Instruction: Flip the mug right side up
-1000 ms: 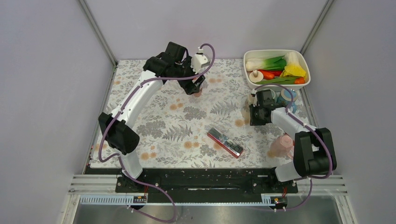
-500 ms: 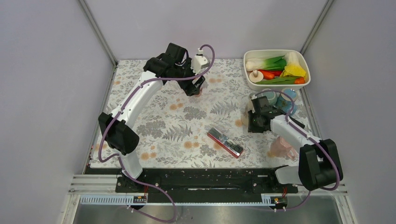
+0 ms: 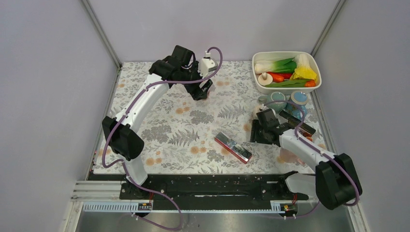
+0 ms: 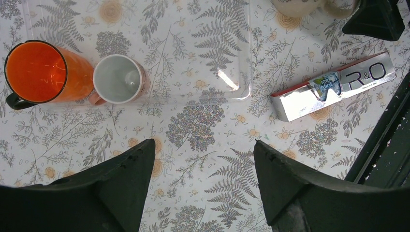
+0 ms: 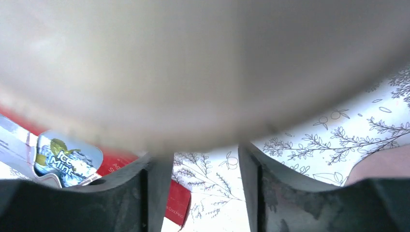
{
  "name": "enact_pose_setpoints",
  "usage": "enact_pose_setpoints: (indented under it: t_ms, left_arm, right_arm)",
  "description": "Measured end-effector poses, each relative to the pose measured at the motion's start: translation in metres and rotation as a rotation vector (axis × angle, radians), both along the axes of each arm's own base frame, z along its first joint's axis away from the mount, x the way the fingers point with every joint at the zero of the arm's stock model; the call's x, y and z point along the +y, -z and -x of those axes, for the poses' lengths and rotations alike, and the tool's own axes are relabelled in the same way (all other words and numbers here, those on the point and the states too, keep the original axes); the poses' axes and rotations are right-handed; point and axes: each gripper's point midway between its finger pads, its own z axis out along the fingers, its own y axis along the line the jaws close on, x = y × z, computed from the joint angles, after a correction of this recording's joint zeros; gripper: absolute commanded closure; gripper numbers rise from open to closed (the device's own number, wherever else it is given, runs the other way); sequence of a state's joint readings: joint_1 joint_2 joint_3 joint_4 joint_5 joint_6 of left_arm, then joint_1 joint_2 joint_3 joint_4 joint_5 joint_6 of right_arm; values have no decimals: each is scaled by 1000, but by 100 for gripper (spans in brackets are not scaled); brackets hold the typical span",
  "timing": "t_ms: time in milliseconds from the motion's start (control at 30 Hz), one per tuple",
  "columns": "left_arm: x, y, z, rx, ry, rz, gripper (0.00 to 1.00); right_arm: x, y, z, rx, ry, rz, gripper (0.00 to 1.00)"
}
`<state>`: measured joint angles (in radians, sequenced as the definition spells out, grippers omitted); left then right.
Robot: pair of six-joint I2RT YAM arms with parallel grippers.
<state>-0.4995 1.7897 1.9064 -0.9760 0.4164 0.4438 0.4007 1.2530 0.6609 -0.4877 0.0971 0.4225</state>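
A cream mug (image 5: 203, 63) fills the top of the right wrist view as a blurred curved wall, in front of my right gripper's (image 5: 203, 154) opening fingers. In the top view the right gripper (image 3: 255, 134) hangs low over the table right of centre and hides the mug. The left wrist view shows the mug's cream body (image 4: 295, 5) at its top edge, beside the right gripper. I cannot tell which way up the mug is. My left gripper (image 4: 203, 145) is open and empty, high over the back of the table (image 3: 202, 92).
A red and silver toothpaste box (image 3: 233, 148) lies just left of the right gripper. An orange mug (image 4: 41, 72) and a white-lined mug (image 4: 118, 79) stand upright under the left arm. Teal (image 3: 276, 99), blue (image 3: 299, 98) and pink (image 3: 289, 153) mugs and a vegetable bowl (image 3: 255, 72) are at the right.
The right gripper has moved from beside the teal and blue mugs toward the near left, closer to the toothpaste box. The left arm has hardly moved.
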Motion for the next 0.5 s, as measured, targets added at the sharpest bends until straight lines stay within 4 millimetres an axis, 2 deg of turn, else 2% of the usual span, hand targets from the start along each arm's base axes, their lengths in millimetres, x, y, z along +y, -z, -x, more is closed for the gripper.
enact_pose_setpoints:
  t_ms: [100, 200, 300, 500]
  left_arm:
    - [0, 0, 0, 0, 0, 0, 22]
    - [0, 0, 0, -1, 1, 0, 22]
    - [0, 0, 0, -1, 1, 0, 22]
    - [-1, 0, 1, 2, 4, 4, 22]
  right_arm:
    - [-2, -7, -2, -82, 21, -21, 37]
    - [-6, -15, -7, -201, 53, -46, 40]
    - [-12, -15, -14, -310, 91, -61, 42]
    - [-17, -13, -30, -397, 127, -46, 43]
